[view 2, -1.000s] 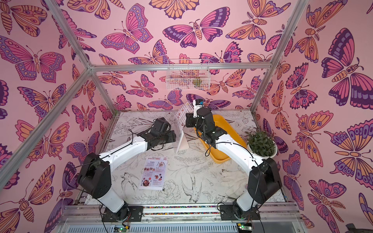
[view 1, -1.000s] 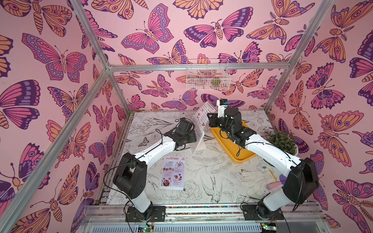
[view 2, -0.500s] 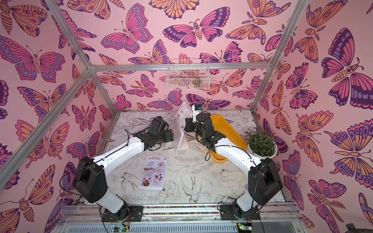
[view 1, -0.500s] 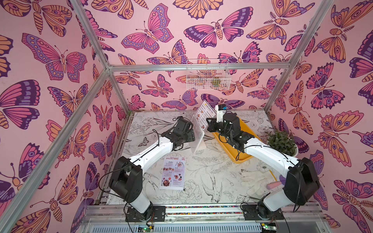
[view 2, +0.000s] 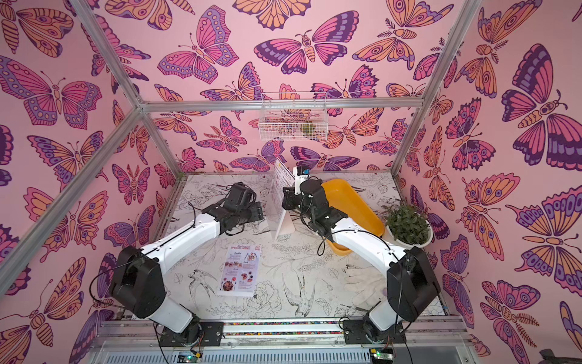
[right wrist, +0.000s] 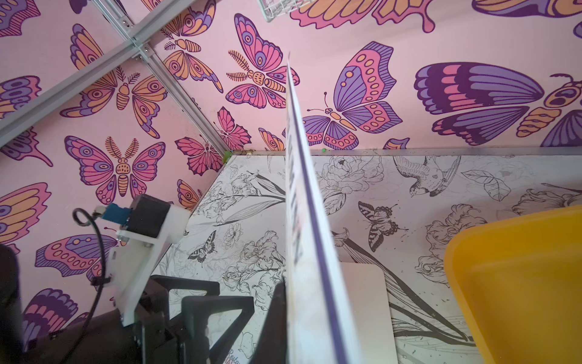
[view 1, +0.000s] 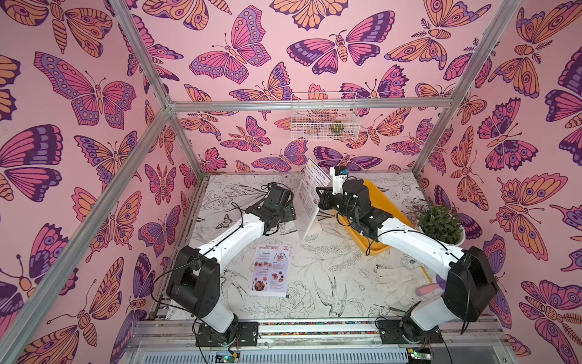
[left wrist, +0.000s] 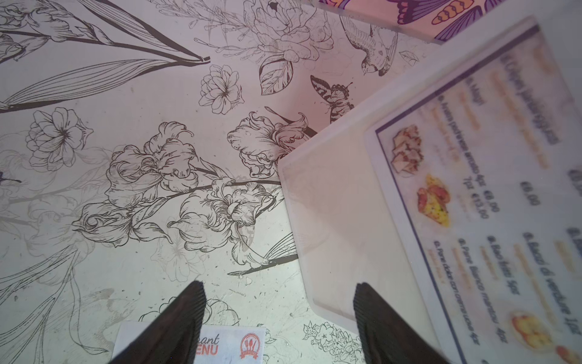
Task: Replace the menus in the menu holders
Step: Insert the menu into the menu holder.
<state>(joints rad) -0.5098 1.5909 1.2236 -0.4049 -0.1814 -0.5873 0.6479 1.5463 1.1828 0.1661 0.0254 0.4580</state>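
The clear acrylic menu holder (view 1: 308, 224) (view 2: 284, 224) stands upright mid-table. The "DIM SUM INN" menu (view 1: 316, 178) (view 2: 281, 176) sits in it and sticks out above its top. My right gripper (view 1: 319, 198) (view 2: 285, 201) is shut on that menu's edge; the right wrist view shows the sheet (right wrist: 302, 220) edge-on against one dark finger (right wrist: 274, 315). My left gripper (view 1: 291, 212) (left wrist: 280, 293) hangs open just left of the holder (left wrist: 340, 220), touching nothing. The "SPECIAL MENU" sheet (view 1: 271, 269) (view 2: 241, 271) (left wrist: 239, 345) lies flat on the table.
A yellow tray (view 1: 382, 201) (right wrist: 519, 283) lies under the right arm. A potted plant (view 1: 441, 223) stands at the right edge. A white glove (view 1: 396, 280) and a pink object (view 1: 430, 288) lie near the right arm's base. A wire basket (view 1: 324, 116) hangs on the back wall.
My right gripper has moved left onto the standing menu and closed on it. My left gripper has drawn back a little from the holder.
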